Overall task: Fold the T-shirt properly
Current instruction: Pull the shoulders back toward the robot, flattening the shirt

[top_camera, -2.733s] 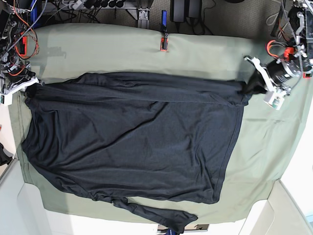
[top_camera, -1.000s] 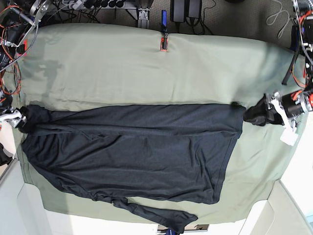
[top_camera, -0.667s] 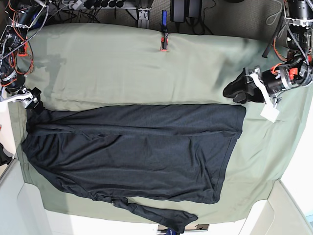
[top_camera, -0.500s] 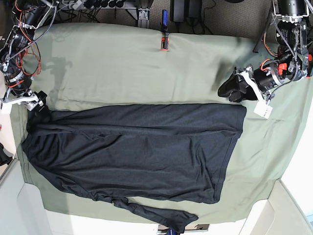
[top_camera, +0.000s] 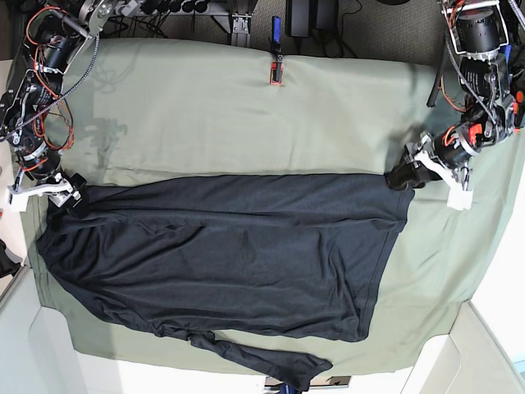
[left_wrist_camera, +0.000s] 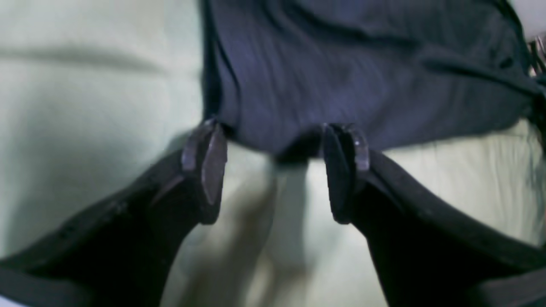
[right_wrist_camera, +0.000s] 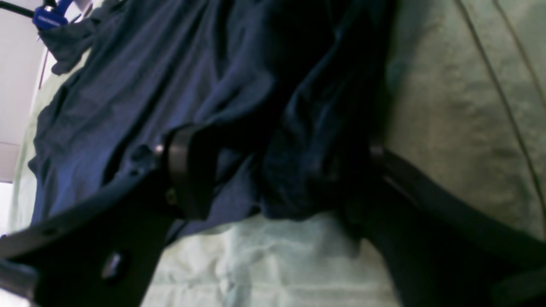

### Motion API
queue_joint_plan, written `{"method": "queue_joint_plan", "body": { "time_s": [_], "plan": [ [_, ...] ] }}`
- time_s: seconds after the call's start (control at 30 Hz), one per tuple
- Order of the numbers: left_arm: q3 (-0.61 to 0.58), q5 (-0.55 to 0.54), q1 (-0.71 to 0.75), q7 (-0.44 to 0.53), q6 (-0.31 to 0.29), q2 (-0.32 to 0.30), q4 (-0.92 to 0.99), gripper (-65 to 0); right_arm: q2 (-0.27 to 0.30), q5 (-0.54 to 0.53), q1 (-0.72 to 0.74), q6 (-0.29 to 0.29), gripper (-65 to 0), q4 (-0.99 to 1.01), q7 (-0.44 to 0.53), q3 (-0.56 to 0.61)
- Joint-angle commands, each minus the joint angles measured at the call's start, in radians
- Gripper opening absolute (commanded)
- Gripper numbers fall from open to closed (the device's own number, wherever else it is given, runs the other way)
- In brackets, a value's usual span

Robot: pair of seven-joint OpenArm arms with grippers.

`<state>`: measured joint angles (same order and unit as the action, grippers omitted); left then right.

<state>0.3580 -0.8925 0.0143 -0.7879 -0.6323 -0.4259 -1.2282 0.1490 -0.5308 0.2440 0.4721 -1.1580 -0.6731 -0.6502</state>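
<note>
Charcoal-black T-shirt (top_camera: 221, 254) spread flat across the olive-green cloth sheet (top_camera: 246, 115) covering the bench.
Left claw (left_wrist_camera: 273, 166) stands apart at one corner of the shirt's folded top edge; right claw (right_wrist_camera: 273, 175) stands apart, bunched fabric between its fingers.

No lettering, label, brand, number or sign can be read anywhere. The white part of the claw at three o'clock shows a blank face, and the red-and-blue clip (top_camera: 276, 72) at twelve o'clock (small and far off) carries nothing legible. Both wrist views are too blurred for any print.
</note>
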Motion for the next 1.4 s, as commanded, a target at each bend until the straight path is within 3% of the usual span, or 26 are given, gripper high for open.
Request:
{"method": "queue_joint_plan", "body": {
  "time_s": [0.0, 0.27, 0.43, 0.5, 0.63, 0.67, 0.9, 1.13, 1.37],
  "plan": [
    [0.005, -0.007, -0.035, 0.014, 0.000, -0.017, 0.008, -26.6, 0.011, -0.006, 0.016, 0.003, -22.2, -0.010, 0.007, 0.004],
    [-0.008, 0.046, -0.134, 0.023, 0.000, 0.002, 0.184, -29.1, 0.003, 0.004, 0.016, 0.004, -22.3, -0.010, 0.035, 0.010],
    [-0.040, 0.051, -0.136, 0.025, -0.066, 0.002, 0.198, -56.5, -0.006, 0.101, 0.041, 0.003, -22.4, 0.016, 0.099, 0.102],
    [-0.040, 0.051, -0.142, 0.026, -0.066, -0.002, 0.195, -64.4, -0.006, 0.134, 0.060, 0.003, -28.2, 0.023, 0.101, 0.139],
    [-0.040, 0.051, -0.146, 0.017, -0.066, -0.031, 0.163, -65.0, -0.005, 0.169, 0.092, 0.003, -62.8, 0.023, 0.086, 0.159],
    [-0.040, 0.051, -0.146, 0.009, -0.066, -0.045, 0.151, -65.0, 0.000, 0.168, 0.096, 0.003, -65.0, 0.023, 0.066, 0.159],
    [-0.040, 0.005, -0.092, -0.045, -0.066, -0.167, -0.003, -65.0, 0.013, 0.077, 0.044, 0.014, -65.0, -0.113, -0.083, 0.152],
    [-0.034, -0.017, 0.075, -0.070, -0.066, -0.269, -0.173, -65.0, 0.046, -0.011, -0.092, 0.027, -65.0, -0.266, -0.152, 0.152],
    [0.097, -0.056, 0.294, -0.092, -0.066, -0.300, -0.329, -65.0, 0.073, -0.035, -0.294, 0.033, -65.0, -0.452, -0.192, 0.151]
  ]
}}
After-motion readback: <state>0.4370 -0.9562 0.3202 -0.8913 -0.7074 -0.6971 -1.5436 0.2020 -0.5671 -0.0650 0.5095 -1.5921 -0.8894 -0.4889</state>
